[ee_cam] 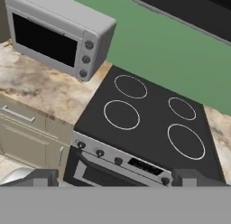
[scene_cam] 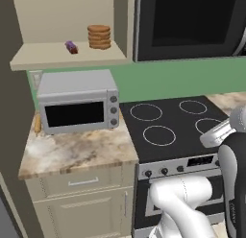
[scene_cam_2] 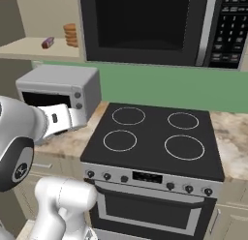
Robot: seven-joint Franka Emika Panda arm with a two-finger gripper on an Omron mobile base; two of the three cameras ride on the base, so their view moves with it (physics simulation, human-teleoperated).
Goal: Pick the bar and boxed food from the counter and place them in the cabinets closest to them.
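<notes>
The bar, small and purple-brown, lies on the shelf of the open wall cabinet at the upper left. The red boxed food is out of view. My gripper hangs open above the front of the range, its two fingertips far apart with nothing between them. It looks down over the stovetop and the marbled counter to the left.
A grey toaster oven takes up the back of the counter. A stack of round brown discs sits beside the bar. The black stovetop lies under the black microwave. More counter continues to the right.
</notes>
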